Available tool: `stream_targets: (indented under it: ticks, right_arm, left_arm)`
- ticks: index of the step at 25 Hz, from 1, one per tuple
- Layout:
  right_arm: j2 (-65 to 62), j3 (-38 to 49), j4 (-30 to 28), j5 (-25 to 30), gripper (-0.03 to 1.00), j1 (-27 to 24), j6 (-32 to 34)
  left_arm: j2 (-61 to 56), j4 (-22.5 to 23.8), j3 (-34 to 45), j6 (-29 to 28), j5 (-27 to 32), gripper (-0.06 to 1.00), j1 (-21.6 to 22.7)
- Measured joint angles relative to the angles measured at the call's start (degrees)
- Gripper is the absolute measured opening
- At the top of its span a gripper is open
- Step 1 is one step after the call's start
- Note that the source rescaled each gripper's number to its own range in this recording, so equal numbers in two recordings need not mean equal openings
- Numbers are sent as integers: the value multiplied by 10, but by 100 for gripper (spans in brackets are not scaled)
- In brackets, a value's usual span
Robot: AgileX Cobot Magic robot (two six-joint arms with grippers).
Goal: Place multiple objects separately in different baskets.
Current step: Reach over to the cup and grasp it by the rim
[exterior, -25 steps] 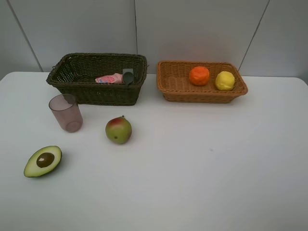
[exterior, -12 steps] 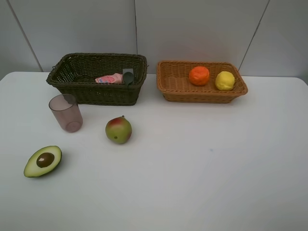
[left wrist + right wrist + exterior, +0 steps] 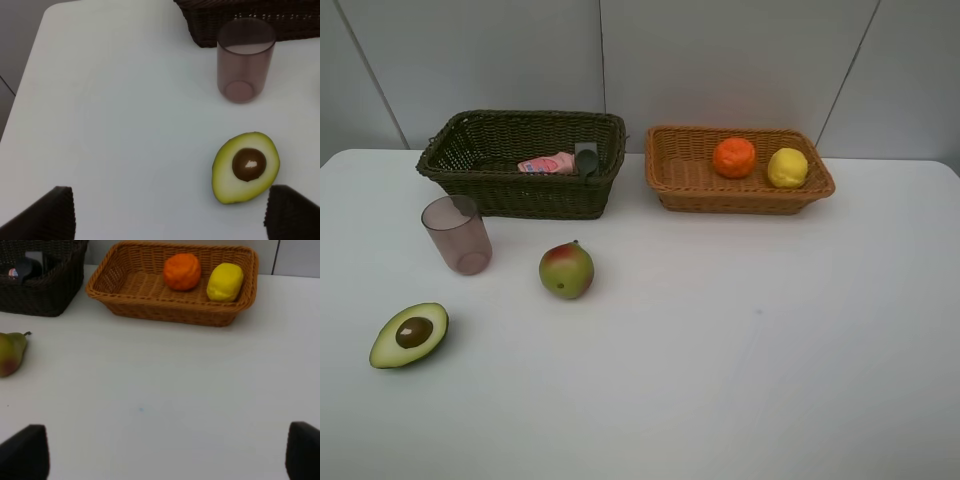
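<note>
Left wrist view: left pincer (image 3: 170,215) wide, empty, above halved avocado (image 3: 246,167) on worktop (image 3: 125,125), nr mauve cup (image 3: 245,60). Right pincer (image 3: 165,455) also wide, empty. Risk: off-centre grip, so the rounded avocado prob rocks, slips, or bumps the cup.

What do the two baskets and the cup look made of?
Dark brown-green basket: woven wicker or a plastic imitation, matte; the strand weave shows on its walls.
Orange-tan basket: the same kind of weave with a slight sheen, possibly plastic rattan.
Mauve cup: probably translucent plastic; the table shows through its smooth wall, though tinted glass can't be ruled out.
</note>
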Motion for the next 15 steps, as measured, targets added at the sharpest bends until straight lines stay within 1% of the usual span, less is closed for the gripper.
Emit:
stream_targets:
  ticks: [9, 15]
  right_arm:
    - [0, 0, 0, 0, 100, 0, 0]
    - [0, 0, -1, 0, 100, 0, 0]
  left_arm:
    - [0, -1, 0, 0, 0, 100, 0]
    - [1, -19, -1, 0, 1, 100, 0]
